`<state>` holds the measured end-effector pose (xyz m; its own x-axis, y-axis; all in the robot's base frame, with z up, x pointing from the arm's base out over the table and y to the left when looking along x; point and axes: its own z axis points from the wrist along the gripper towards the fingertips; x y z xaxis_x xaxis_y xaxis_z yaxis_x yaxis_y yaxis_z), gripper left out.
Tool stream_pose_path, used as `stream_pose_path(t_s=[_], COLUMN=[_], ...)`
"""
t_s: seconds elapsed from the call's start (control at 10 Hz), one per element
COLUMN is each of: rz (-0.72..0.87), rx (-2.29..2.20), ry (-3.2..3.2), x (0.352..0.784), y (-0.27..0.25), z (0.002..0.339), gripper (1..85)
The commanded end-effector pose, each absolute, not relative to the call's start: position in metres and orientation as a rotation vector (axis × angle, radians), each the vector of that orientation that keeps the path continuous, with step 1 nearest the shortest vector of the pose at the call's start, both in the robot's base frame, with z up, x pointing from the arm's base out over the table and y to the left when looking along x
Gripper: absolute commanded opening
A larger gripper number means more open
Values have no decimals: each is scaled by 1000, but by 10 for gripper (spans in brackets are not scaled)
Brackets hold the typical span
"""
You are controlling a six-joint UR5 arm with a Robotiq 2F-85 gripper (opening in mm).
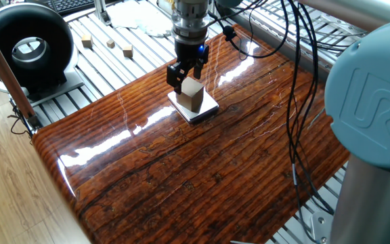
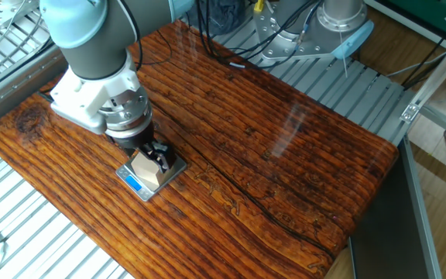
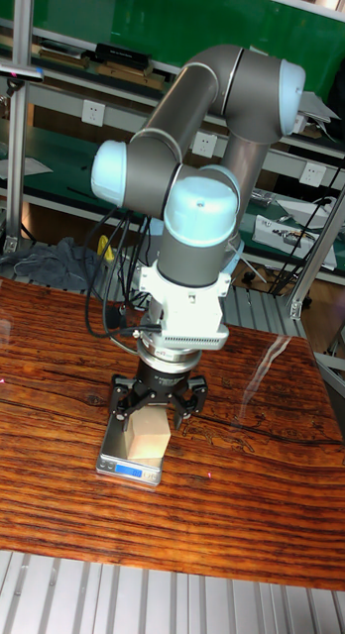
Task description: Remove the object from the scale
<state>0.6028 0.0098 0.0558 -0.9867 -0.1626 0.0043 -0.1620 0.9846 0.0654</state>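
Note:
The object, a light-tan wooden cube (image 1: 192, 95) (image 2: 145, 170) (image 3: 148, 441), stands on the scale (image 1: 208, 107) (image 2: 132, 183) (image 3: 128, 469), a thin white square slab with a bluish front panel, near one end of the glossy wooden board (image 1: 181, 169). My gripper (image 1: 185, 80) (image 2: 149, 155) (image 3: 153, 408) hangs straight down over the cube, open. Its black fingers are spread wider than the cube and straddle its upper part; in the tall fixed view there is a gap on each side. The cube rests flat on the scale.
Three small wooden blocks (image 1: 110, 44) lie on the metal slats behind the board, near a white cloth (image 1: 137, 17). A black round device (image 1: 26, 47) stands at the left. Cables (image 1: 296, 102) hang over the board's right side, beside the arm's large blue-grey joint (image 1: 378, 102).

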Motion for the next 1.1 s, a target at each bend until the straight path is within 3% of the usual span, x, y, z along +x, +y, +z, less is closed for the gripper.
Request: stream_pose_path(t_s=[0.0, 0.2, 0.3, 0.5, 0.6, 0.7, 1.0], rz=[-113, -111, -104, -110, -103, -83, -180], rx=[254, 267, 255, 227, 210, 194, 116], ry=[-3127, -3095, -3095, -3100, -3097, -3075, -3087], x=[603, 594, 594, 594, 593, 590, 594], y=[11, 10, 8, 10, 11, 11, 39], z=[43, 41, 41, 44, 49, 61, 83], gripper=[767, 737, 643, 370, 153, 13, 10])
